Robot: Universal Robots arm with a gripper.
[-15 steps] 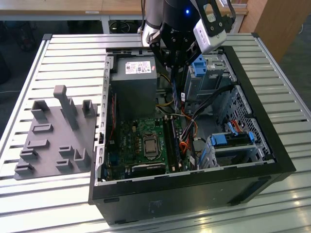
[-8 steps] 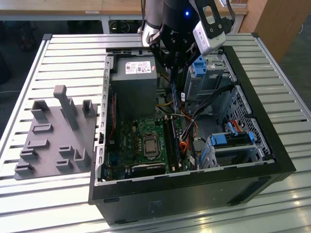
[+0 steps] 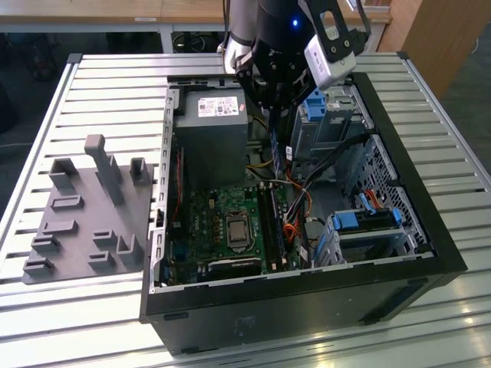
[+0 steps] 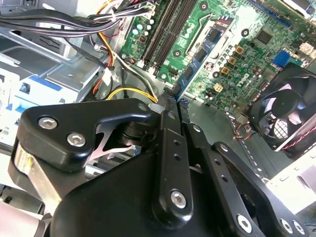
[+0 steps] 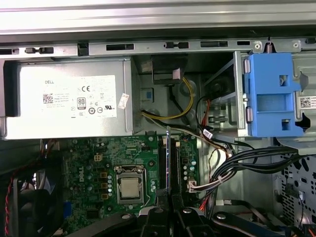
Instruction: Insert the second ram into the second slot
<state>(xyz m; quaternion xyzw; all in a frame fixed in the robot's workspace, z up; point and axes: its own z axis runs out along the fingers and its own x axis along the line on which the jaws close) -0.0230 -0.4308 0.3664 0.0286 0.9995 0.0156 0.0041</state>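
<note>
You're looking at gripper (image 3: 277, 123) hanging inside open computer case (image 3: 307, 314), jaws pinching second ram (image 5: 168, 158) on edge. Stick is hovering above motherboard (image 5: 94, 173), sitting in line with memory slots (image 5: 161, 168), not yet seated, near power supply (image 5: 69, 106).

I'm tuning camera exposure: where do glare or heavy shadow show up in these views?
Exterior view: glare on the near table slats. Second wrist view: the circuit board washed bright, the gripper holding the memory stick dark. First wrist view: even light, the fan in shadow.
</note>
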